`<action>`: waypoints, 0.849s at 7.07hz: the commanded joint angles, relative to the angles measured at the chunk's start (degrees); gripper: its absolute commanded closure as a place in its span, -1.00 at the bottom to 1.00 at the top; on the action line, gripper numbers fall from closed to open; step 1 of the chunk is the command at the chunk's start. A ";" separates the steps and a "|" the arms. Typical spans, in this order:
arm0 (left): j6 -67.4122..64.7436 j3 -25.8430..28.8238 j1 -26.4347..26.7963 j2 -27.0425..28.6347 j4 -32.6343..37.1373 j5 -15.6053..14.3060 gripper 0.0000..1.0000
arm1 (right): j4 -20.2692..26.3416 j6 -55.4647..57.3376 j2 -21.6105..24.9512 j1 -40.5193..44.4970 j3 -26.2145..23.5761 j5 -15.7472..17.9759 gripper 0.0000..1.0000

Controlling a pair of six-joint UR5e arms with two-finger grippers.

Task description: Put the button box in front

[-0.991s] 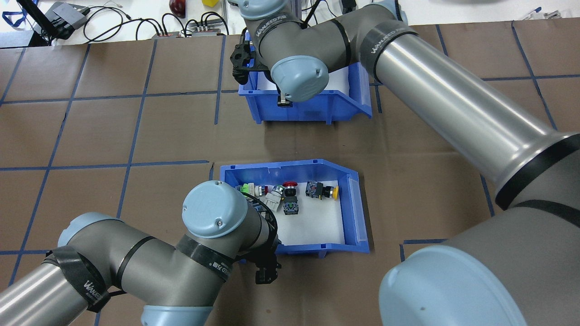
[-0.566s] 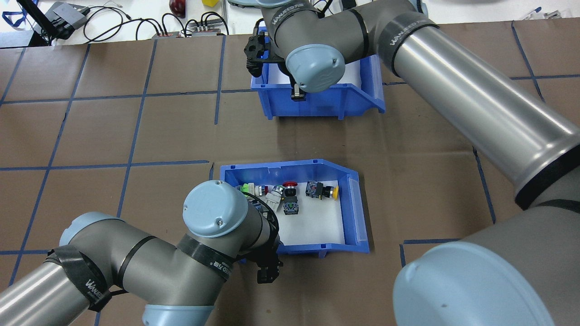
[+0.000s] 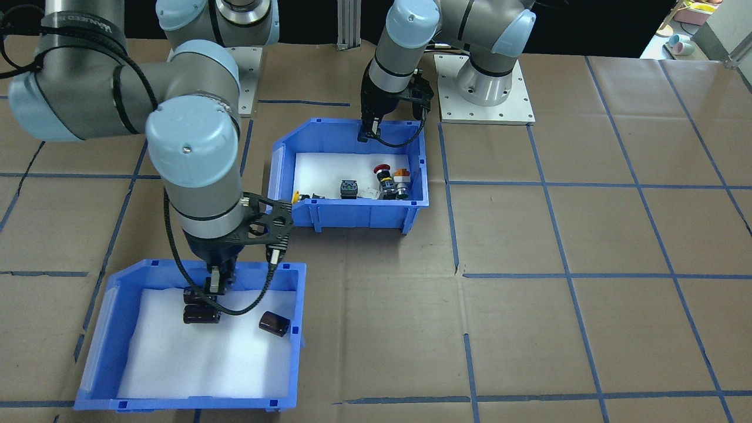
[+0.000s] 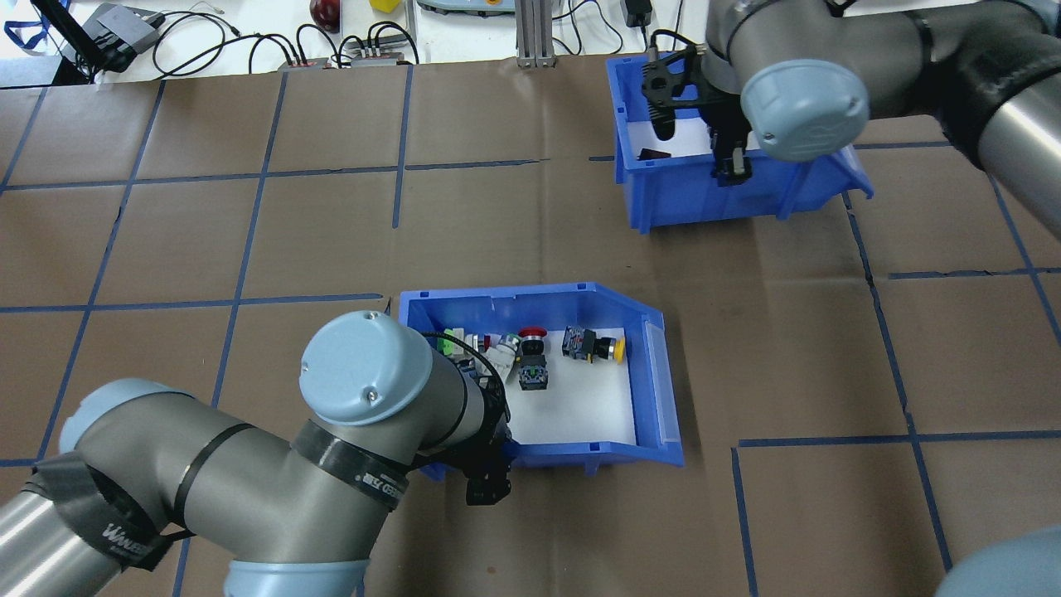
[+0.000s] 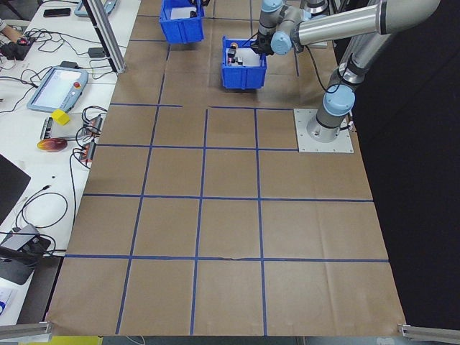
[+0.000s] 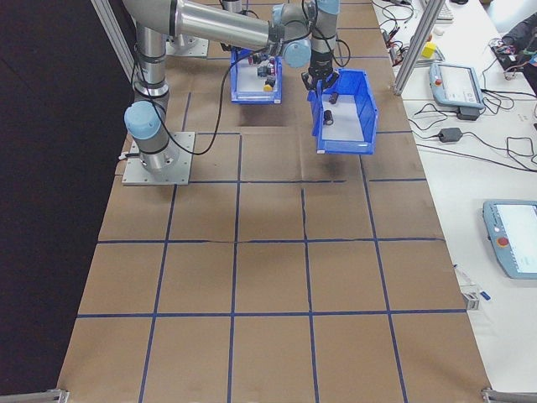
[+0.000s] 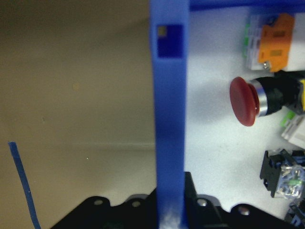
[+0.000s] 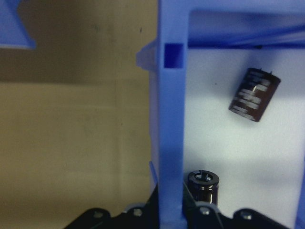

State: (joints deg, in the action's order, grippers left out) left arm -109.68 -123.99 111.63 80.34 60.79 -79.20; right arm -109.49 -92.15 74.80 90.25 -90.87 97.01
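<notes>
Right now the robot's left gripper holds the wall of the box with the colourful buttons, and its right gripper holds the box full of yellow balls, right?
Not quite. The right gripper grips the wall of the other blue bin, which holds a few dark cylinders, not yellow balls, as the front-facing view shows. The left gripper does hold the button box wall.

Even, bright light from above fills the fixed views, and the brown desk (image 4: 249, 240) shows only soft, short shadows beside each blue bin (image 4: 663, 414). Pale glare streaks run along the metal tube of the right arm (image 4: 1019, 124) in the overhead view. In the front-facing view the white foam liner (image 3: 200, 352) is nearly washed out. Both wrist views are dimmer and soft; the bin wall (image 7: 169, 119) close to the lens is blurred, and the red mushroom button (image 7: 245, 101) is only slightly sharper. Beyond the desk's edge the side views fall to black.
</notes>
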 commanded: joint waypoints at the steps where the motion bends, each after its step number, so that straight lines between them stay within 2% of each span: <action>1: 4.46 10.48 -7.18 2.86 6.17 0.09 1.00 | 0.07 -8.19 3.67 -6.20 -3.86 -0.42 0.84; 3: 5.88 19.44 -7.92 15.04 2.42 0.10 1.00 | -0.02 -12.77 6.74 -10.85 -7.55 -0.86 0.85; 5: 5.70 31.39 -7.83 26.92 2.05 0.18 1.00 | -0.02 -14.80 9.73 -14.73 -11.16 -2.43 0.85; 6: 5.79 35.36 -7.39 31.58 1.96 0.27 1.00 | 0.07 -15.77 10.88 -16.31 -12.22 -2.79 0.85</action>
State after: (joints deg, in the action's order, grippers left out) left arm -103.93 -94.38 103.94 105.65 62.92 -79.04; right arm -109.48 -106.66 84.09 76.07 -101.44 94.97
